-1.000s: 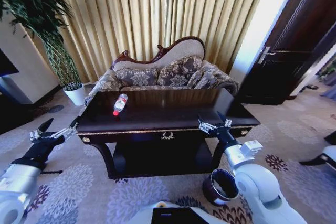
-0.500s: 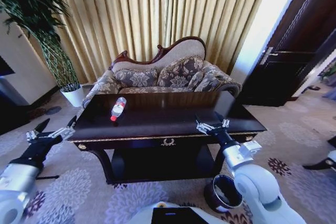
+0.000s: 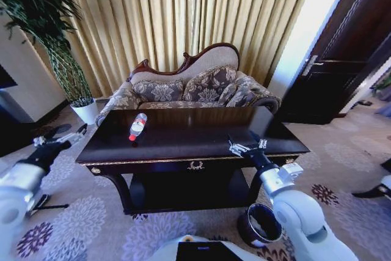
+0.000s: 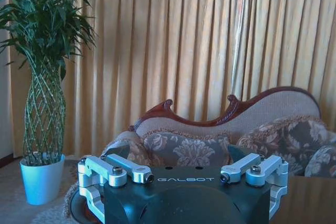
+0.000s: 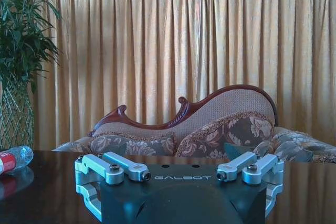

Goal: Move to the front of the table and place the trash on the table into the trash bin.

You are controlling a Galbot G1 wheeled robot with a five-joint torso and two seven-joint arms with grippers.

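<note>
Lying on the glossy dark table (image 3: 201, 136), a clear ribbed bottle (image 3: 138, 126); both metal tools (image 3: 58, 140) (image 3: 245, 143) spread.

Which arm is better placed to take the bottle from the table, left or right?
Probably the left. The bottle lies on the table's left half, nearer the left gripper; the right gripper hovers over the right front edge.

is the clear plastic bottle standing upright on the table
No, the clear plastic bottle with a red label lies on its side on the dark glossy wooden table.
</note>
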